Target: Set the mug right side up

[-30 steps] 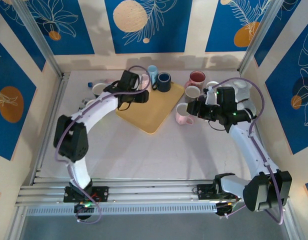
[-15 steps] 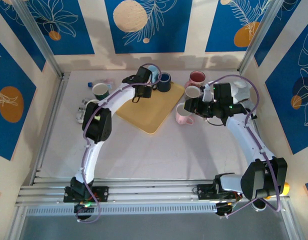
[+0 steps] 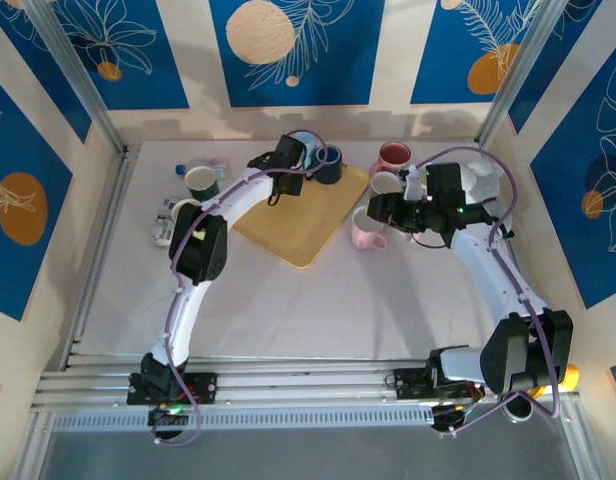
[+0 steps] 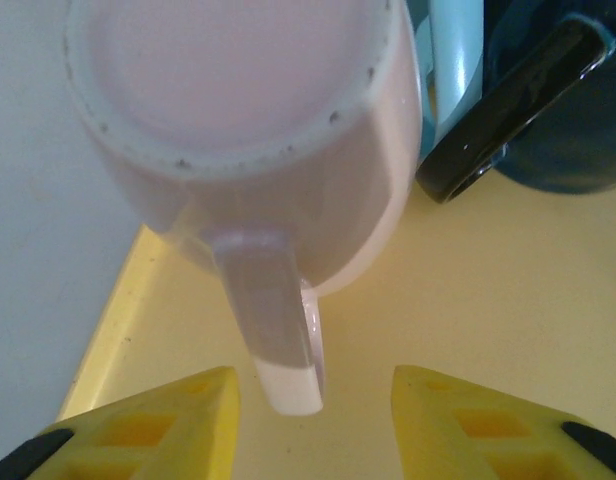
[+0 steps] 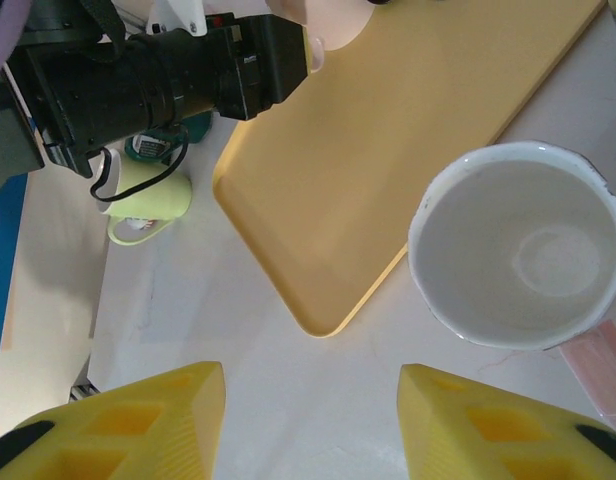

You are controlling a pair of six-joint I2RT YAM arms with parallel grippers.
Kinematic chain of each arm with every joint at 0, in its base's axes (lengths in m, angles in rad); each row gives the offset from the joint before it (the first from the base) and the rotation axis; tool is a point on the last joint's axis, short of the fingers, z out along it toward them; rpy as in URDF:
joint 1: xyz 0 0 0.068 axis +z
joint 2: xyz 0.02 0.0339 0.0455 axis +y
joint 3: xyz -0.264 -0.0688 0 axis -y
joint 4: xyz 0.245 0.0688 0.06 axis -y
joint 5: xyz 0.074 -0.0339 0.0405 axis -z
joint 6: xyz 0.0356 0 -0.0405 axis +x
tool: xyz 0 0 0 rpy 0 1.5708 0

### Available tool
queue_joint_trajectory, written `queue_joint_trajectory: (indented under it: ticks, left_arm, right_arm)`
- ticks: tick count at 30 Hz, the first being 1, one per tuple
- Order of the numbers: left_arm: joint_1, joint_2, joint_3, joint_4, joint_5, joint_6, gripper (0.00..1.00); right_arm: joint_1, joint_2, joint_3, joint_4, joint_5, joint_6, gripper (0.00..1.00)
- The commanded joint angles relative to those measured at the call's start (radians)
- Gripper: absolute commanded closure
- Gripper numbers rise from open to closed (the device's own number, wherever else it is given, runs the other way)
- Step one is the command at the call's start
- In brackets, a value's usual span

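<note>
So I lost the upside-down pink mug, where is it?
The pink mug sits at the yellow tray's left edge in the left wrist view, just ahead of the left jaws, with the light-blue mug on its right.

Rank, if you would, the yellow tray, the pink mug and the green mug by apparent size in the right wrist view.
1. yellow tray
2. pink mug
3. green mug
The pink mug is nearer the camera, so the two mugs' real order is unsure.

The white worktop (image 3: 288, 300) is carrying a yellow tray (image 3: 298, 232) at far centre. A green mug (image 3: 201, 183) is standing far left; pink (image 3: 363, 233), white (image 3: 385, 184) and red (image 3: 394, 156) mugs are sitting right of the tray.
</note>
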Motion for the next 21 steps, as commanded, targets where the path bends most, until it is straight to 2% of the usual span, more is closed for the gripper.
queue_joint_trajectory:
  ticks: [1,12,21]
  left_arm:
    - [0.009,0.038,0.043,0.032,-0.033,-0.004,0.57]
    - [0.018,0.066,0.057,0.061,-0.064,-0.013,0.6]
    - [0.024,0.057,0.053,0.072,-0.021,0.007,0.86]
  right_arm:
    - [0.002,0.002,0.032,-0.012,-0.036,0.015,0.52]
    - [0.007,-0.013,0.036,-0.028,-0.025,0.014,0.52]
    - [0.009,-0.02,0.041,-0.034,-0.017,0.008,0.52]
